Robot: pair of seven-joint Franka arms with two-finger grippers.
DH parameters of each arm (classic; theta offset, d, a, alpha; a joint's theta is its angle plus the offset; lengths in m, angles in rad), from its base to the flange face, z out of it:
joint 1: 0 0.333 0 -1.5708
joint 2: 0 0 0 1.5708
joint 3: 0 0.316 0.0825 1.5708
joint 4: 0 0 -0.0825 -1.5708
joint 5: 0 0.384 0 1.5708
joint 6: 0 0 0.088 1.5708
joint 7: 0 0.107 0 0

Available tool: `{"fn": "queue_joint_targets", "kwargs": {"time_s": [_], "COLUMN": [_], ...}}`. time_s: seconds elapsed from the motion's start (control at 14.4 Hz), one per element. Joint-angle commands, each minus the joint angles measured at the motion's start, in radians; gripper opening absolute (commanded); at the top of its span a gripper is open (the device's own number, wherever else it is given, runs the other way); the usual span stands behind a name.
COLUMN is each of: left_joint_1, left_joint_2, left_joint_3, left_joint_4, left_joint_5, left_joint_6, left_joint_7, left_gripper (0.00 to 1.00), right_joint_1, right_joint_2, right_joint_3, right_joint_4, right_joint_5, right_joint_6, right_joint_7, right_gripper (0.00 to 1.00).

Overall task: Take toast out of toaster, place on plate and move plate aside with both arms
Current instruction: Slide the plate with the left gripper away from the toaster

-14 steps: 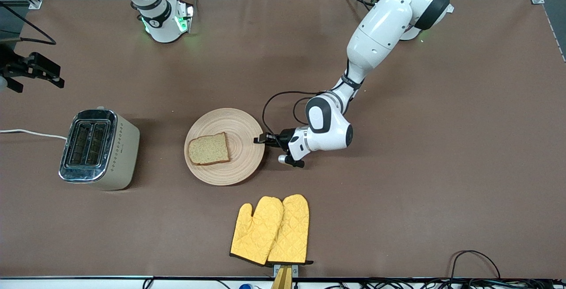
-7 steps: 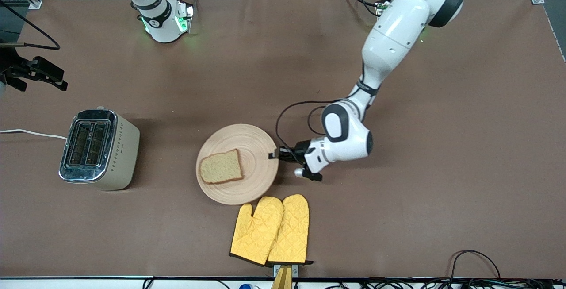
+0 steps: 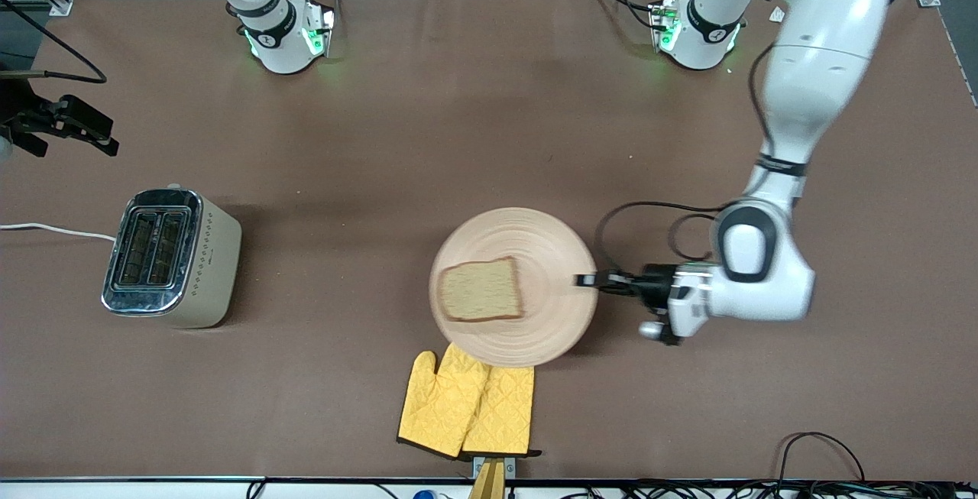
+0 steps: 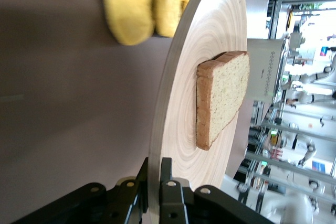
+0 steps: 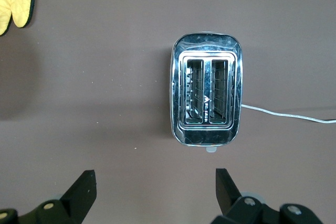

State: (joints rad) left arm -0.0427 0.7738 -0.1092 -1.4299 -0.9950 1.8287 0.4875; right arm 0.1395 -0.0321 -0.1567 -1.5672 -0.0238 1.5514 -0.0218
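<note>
The round wooden plate (image 3: pixel 535 239) carries the toast (image 3: pixel 481 290) and is held well above the table, its edge over the tips of the yellow oven mitts (image 3: pixel 466 407). My left gripper (image 3: pixel 587 280) is shut on the plate's rim on the side toward the left arm's end. In the left wrist view the jaws (image 4: pixel 155 169) pinch the rim of the plate (image 4: pixel 210 51), with the toast (image 4: pixel 223 98) lying flat on it. My right gripper (image 3: pixel 65 136) is open and empty, waiting above the table at the right arm's end. The right wrist view (image 5: pixel 155 179) shows its fingers spread.
A silver and beige toaster (image 3: pixel 170 257) with empty slots stands toward the right arm's end and shows in the right wrist view (image 5: pixel 206 95), its white cord (image 3: pixel 53 229) trailing off the table. The mitts lie at the table's near edge.
My left gripper has carried the plate with the toast toward the left arm's end and nearer the front camera; the plate now overlaps the mitts' tips. The right arm has barely moved.
</note>
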Motion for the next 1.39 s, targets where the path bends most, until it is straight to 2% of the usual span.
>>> {"fn": "queue_joint_targets", "kwargs": {"time_s": [0.0,0.07,0.14,0.42,0.84,0.97,1.04,1.11,1.18,1.32], "left_joint_1": [0.18,0.237,0.297,0.46,0.535,0.535,0.535,0.535,0.535,0.521], "left_joint_2": [0.008,0.031,0.057,0.13,0.243,0.265,0.262,0.256,0.251,0.233], "left_joint_3": [-0.02,-0.02,-0.018,-0.017,0.016,0.017,0.023,0.025,0.023,0.023], "left_joint_4": [0.002,0.019,0.048,0.065,0.098,0.12,0.121,0.121,0.123,0.176], "left_joint_5": [0.051,0.08,0.116,0.216,0.225,0.225,0.228,0.242,0.251,0.3], "left_joint_6": [-0.182,-0.237,-0.284,-0.31,-0.301,-0.292,-0.293,-0.296,-0.301,-0.321], "left_joint_7": [0.13,0.149,0.182,0.313,0.321,0.321,0.322,0.322,0.321,0.309], "left_gripper": [0.0,0.0,0.0,0.01,0.03,0.08,0.17,0.56,1.0,1.0], "right_joint_1": [-0.053,-0.086,-0.103,-0.117,-0.123,-0.118,-0.109,-0.094,-0.098,-0.104], "right_joint_2": [0.003,0.003,0.003,0.003,0.008,0.009,0.014,0.012,0.011,0.011], "right_joint_3": [0.049,0.09,0.104,0.117,0.12,0.12,0.121,0.12,0.12,0.117], "right_joint_4": [0.01,0.01,0.01,0.01,0.01,0.024,0.045,0.061,0.088,0.11], "right_joint_5": [-0.008,-0.008,-0.008,-0.007,-0.007,-0.01,-0.019,-0.027,-0.025,-0.012], "right_joint_6": [-0.004,-0.001,0.001,-0.001,0.004,-0.004,-0.005,-0.011,-0.025,-0.039], "right_joint_7": [0.008,0.008,0.008,-0.01,-0.012,-0.006,-0.004,-0.007,-0.006,-0.01], "right_gripper": [1.0,1.0,1.0,1.0,1.0,1.0,1.0,1.0,1.0,1.0]}}
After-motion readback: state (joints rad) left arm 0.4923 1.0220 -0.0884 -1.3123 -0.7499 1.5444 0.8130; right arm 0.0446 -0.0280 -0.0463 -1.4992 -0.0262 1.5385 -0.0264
